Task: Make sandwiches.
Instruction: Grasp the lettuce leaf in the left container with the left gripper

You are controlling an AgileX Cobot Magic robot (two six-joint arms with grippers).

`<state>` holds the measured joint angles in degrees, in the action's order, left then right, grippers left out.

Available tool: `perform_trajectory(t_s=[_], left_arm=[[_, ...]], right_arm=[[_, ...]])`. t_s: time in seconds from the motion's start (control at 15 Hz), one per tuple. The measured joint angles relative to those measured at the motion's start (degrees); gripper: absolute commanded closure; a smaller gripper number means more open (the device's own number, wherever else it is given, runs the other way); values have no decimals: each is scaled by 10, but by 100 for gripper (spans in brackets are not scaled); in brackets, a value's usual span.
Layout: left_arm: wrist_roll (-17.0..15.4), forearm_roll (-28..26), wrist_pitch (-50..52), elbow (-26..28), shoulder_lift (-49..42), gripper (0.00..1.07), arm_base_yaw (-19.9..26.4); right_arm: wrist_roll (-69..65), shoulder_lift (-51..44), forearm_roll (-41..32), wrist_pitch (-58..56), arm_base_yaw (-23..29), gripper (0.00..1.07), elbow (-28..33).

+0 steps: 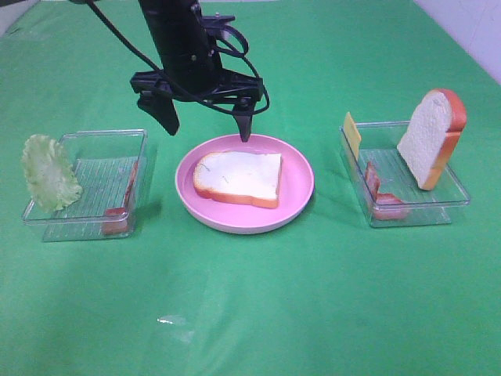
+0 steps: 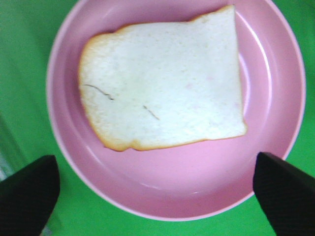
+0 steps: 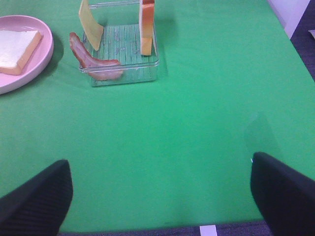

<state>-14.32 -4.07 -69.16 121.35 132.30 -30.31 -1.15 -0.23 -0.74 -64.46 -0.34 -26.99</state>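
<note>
Left wrist, bread slice (image 2: 162, 81) beyond spread fingers (image 2: 29, 194)

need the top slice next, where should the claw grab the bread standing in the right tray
Pinch the bread slice across its two flat faces at the rounded top end, coming down from above. It stands tilted against the right wall of its tray, that end well above the rim.
</note>
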Motion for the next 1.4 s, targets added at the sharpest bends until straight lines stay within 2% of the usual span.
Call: perform_trajectory(t_s=[0.27, 0.47, 0.6, 0.73, 0.8, 0.93, 1.27, 1.4], left_arm=[[2, 78, -2, 0, -40, 4, 0], [22, 85, -3, 0, -70, 4, 7], [26, 81, -3, -10, -92, 4, 30], [28, 82, -3, -47, -125, 4, 78], [37, 83, -3, -99, -167, 4, 133], [41, 83, -3, -153, -207, 4, 179], [54, 83, -6, -253, -248, 4, 272], [56, 81, -6, -270, -248, 4, 295]], right_arm=[[0, 0, 0, 0, 0, 11, 0], [0, 0, 0, 0, 0, 11, 0], [0, 0, 0, 0, 0, 11, 0], [0, 0, 0, 0, 0, 11, 0], [0, 0, 0, 0, 0, 11, 0], [0, 0, 0, 0, 0, 11, 0], [0, 0, 0, 0, 0, 11, 0], [0, 0, 0, 0, 0, 11, 0]])
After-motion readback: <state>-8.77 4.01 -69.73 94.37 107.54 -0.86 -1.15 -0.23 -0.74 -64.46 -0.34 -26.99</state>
